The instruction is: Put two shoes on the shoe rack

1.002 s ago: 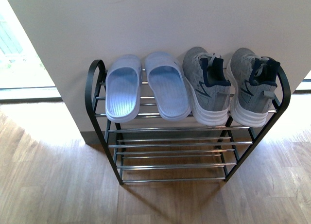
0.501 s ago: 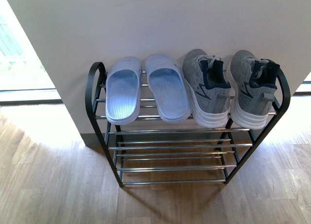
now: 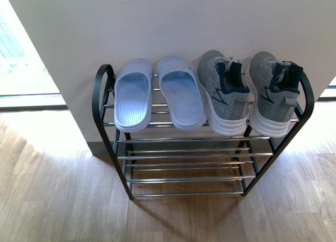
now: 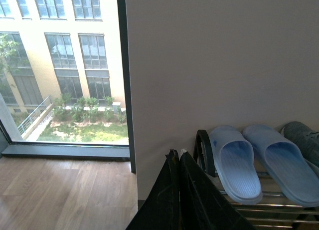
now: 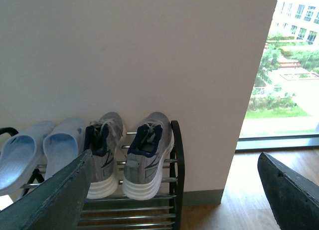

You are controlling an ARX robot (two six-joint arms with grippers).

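The two grey knit sneakers (image 3: 223, 92) (image 3: 273, 92) rest side by side on the right half of the shoe rack's (image 3: 189, 158) top tier, heels toward me, toes at the wall. In the right wrist view both sneakers (image 5: 102, 155) (image 5: 147, 152) show on the rack (image 5: 175, 180). My right gripper (image 5: 174, 190) hangs open, well back from the rack, with nothing between its fingers (image 5: 60, 195). My left gripper (image 4: 177, 155) is shut and empty, back from the rack's left end (image 4: 203, 152). Neither arm shows in the front view.
Two pale blue slides (image 3: 132, 101) (image 3: 181, 97) fill the left half of the top tier. The lower tiers (image 3: 186, 179) hold nothing. A white wall (image 3: 173, 27) stands right behind the rack. Wood floor (image 3: 58, 200) spreads in front, with windows (image 4: 60, 65) at both sides.
The front view dipped slightly half a second ago and is back where it was. The shoes and rack have not moved.
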